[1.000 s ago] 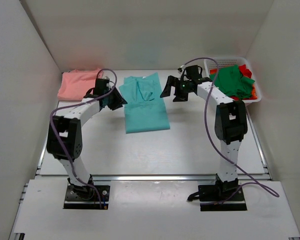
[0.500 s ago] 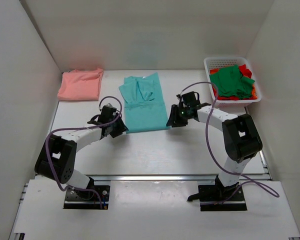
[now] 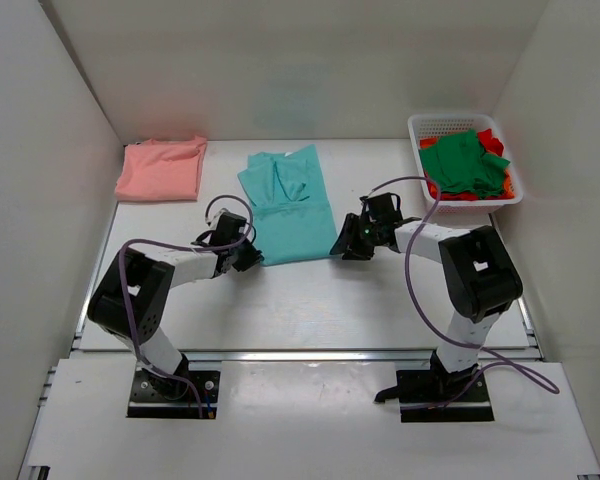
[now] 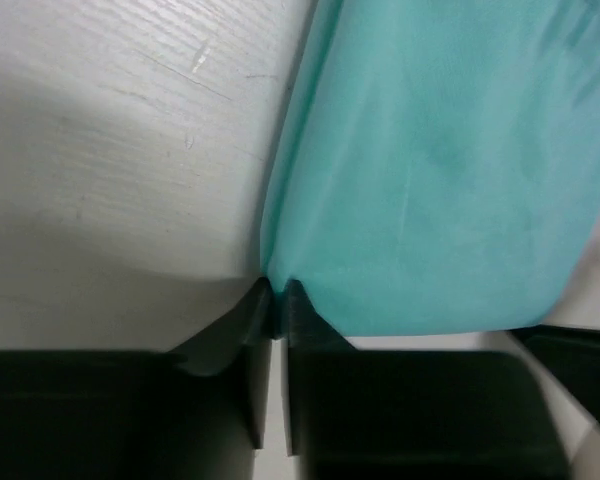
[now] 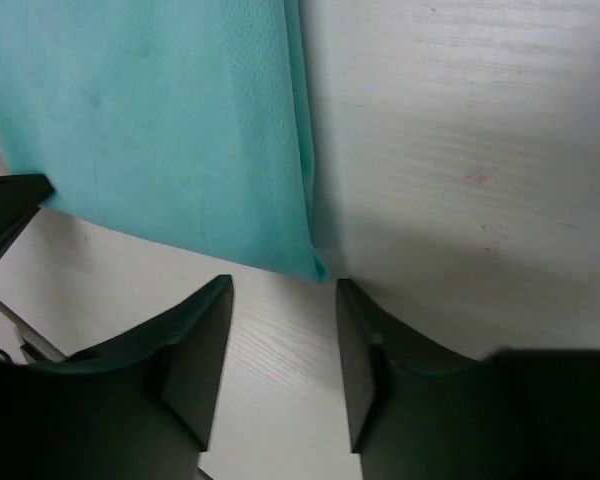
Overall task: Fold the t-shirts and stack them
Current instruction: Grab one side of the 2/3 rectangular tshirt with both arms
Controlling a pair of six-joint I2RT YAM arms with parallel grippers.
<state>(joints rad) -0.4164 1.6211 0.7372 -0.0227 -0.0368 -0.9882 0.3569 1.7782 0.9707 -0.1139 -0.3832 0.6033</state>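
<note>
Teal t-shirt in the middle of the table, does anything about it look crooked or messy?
Slightly. The teal cotton t-shirt lies rotated, collar end leaning left, with a rumpled ridge of fabric down its upper half.

near strip: bare table (image 3: 310, 300) between the arms, open | centre: flat teal t-shirt (image 3: 285, 205), bare lanes either side of it, left gripper (image 3: 248, 257) and right gripper (image 3: 342, 247) crowding its near corners | far left: salmon-pink t-shirt (image 3: 162, 168) against wall | far right: white mesh basket (image 3: 450, 121), heaped full
</note>
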